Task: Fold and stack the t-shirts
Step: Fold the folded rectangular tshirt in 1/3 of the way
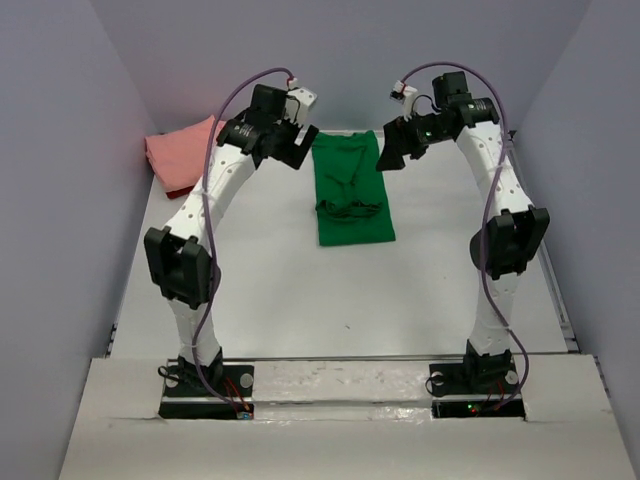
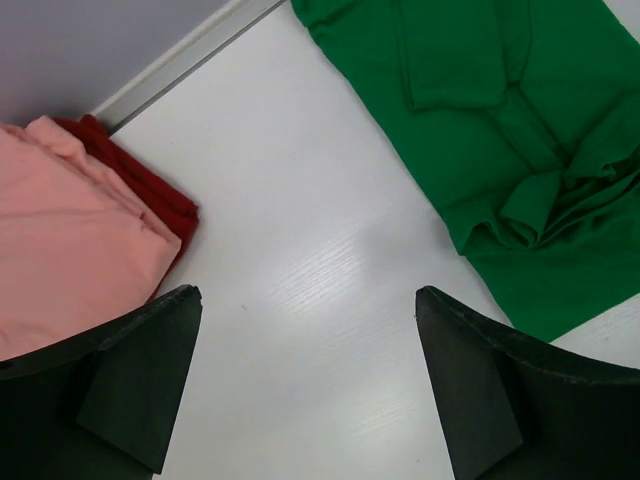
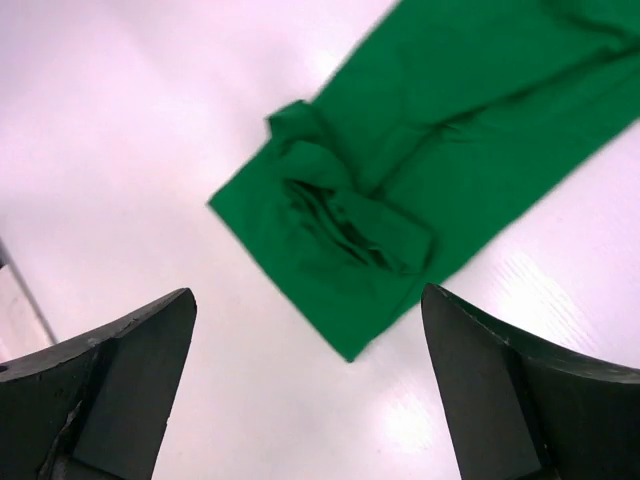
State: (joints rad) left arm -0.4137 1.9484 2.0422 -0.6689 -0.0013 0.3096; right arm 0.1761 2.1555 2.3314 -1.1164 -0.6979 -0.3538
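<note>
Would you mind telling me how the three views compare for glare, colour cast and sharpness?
Top external view: evenly lit and sharp, the green t-shirt crisp on the table. Left wrist view: sharp, only a faint sheen on the table. Right wrist view: washed out with a pinkish cast, glare on the table, the shirt's edges slightly soft.

- green t-shirt: bright solid green, no print noted; darker green seen in creases.
- salmon pink t-shirt: pale salmon, plain, unpatterned.
- dark red t-shirt: deep red; only a narrow edge is seen, so probably plain.
- table: white, faint grain streaks noted in left wrist view; washed pinkish in right wrist view.
- walls: flat grey-lavender.
- arms: white links, black joints; cables purple.
- left gripper, right gripper: matte black.
</note>
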